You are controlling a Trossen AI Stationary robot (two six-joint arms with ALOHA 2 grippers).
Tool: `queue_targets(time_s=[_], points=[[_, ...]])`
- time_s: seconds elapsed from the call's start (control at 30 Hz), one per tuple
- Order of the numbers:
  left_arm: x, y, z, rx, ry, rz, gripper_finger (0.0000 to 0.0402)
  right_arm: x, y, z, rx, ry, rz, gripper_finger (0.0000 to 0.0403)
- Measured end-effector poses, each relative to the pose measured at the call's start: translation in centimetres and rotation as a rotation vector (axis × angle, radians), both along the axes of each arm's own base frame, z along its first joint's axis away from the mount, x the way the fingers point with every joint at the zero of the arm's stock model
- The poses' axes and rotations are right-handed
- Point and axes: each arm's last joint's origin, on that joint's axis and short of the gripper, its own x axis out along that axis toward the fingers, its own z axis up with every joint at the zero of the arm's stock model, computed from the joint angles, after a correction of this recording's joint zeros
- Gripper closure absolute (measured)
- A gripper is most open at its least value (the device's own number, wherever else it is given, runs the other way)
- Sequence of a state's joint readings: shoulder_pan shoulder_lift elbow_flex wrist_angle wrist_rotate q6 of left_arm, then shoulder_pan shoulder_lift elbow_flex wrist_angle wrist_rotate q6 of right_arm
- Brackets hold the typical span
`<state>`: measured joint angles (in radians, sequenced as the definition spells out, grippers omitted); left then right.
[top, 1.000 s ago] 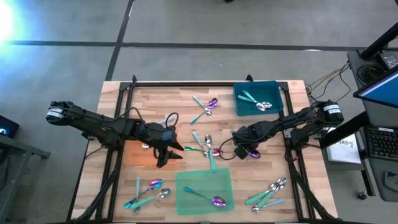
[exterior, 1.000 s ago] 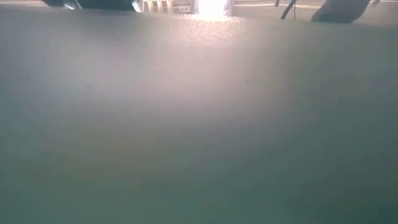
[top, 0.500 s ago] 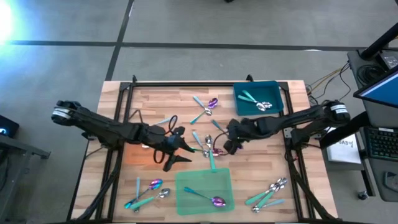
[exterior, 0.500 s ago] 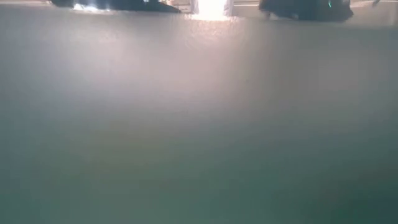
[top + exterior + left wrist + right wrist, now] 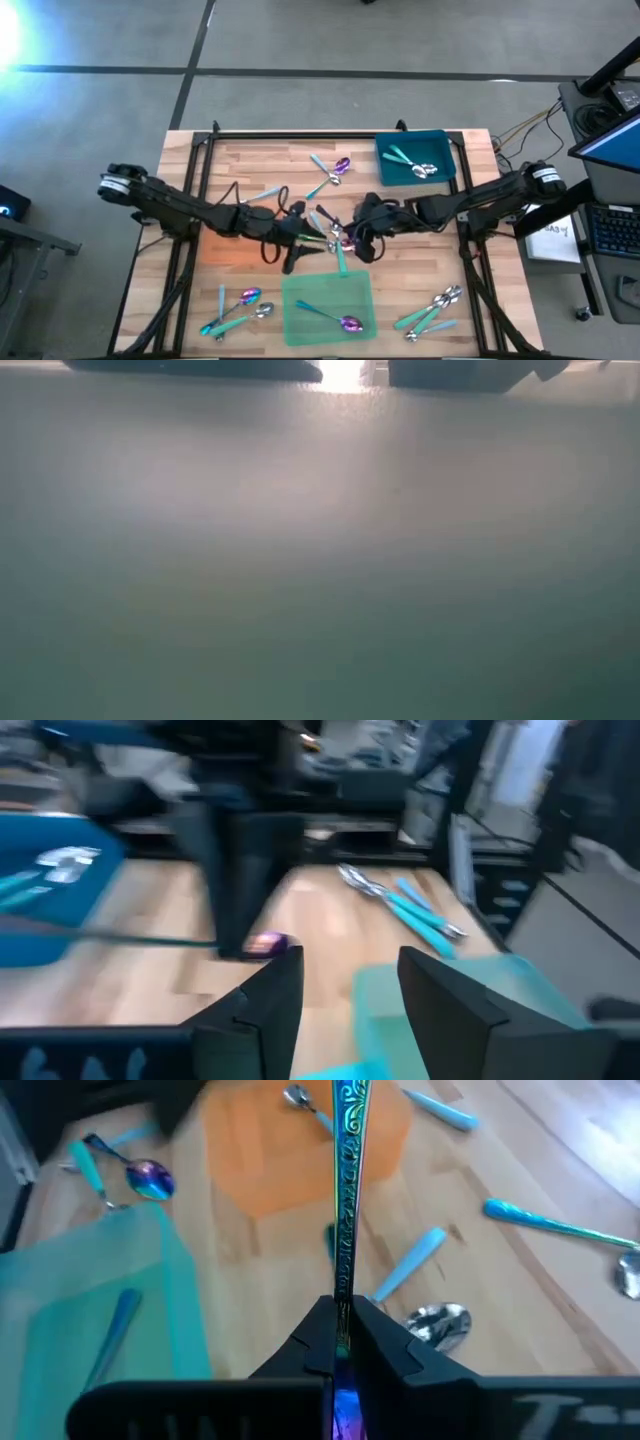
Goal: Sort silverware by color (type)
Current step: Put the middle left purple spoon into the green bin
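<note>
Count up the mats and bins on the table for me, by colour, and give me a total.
orange mat: 1
green bin: 1
teal bin: 1
Total: 3

Teal bin [image 5: 415, 160], orange mat [image 5: 300, 1150]
</note>
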<state>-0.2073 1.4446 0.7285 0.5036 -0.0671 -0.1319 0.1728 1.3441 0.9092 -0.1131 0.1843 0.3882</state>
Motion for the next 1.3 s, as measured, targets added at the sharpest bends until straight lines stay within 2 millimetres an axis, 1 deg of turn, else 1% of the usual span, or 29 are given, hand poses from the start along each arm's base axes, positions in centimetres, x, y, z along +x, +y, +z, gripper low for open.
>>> queue_targets(time_s=[0.1,0.23,0.4,0.5,0.6,0.8,0.9,1.1,1.3], points=[[-0.9,0.3,-0.3,-0.006,-0.042,0.032,0.0270,0.0,0.4,0.2,-0.003,-0.020,0.016,0.0394],[-2.3,0.7,-1.4,-0.029,-0.144,0.081,0.0284,0.4,1.1,0.9,-0.034,-0.104,0.067,0.0394],[-4.0,1.3,-2.3,-0.063,-0.312,0.142,0.0286,0.6,1.5,1.3,-0.043,-0.159,0.092,0.0394],[-4.3,1.5,-2.2,-0.073,-0.356,0.154,0.0280,0.6,1.5,1.4,-0.043,-0.171,0.097,0.0394],[-4.2,1.6,-2.2,-0.071,-0.349,0.157,0.0266,1.0,1.7,1.3,-0.030,-0.188,0.124,0.0394],[-3.8,1.5,-2.0,-0.071,-0.332,0.141,0.0228,1.6,1.9,0.2,-0.033,-0.163,0.155,0.0394],[-3.8,1.5,-1.9,-0.083,-0.336,0.123,0.0216,1.9,2.0,-0.2,-0.031,-0.165,0.158,0.0394],[-3.5,1.3,-1.5,-0.086,-0.342,0.079,0.0213,2.1,2.0,-0.2,-0.031,-0.174,0.154,0.0394],[-2.7,1.0,-0.8,-0.060,-0.316,0.027,0.0225,2.1,2.0,-0.2,-0.043,-0.173,0.162,0.0394]])
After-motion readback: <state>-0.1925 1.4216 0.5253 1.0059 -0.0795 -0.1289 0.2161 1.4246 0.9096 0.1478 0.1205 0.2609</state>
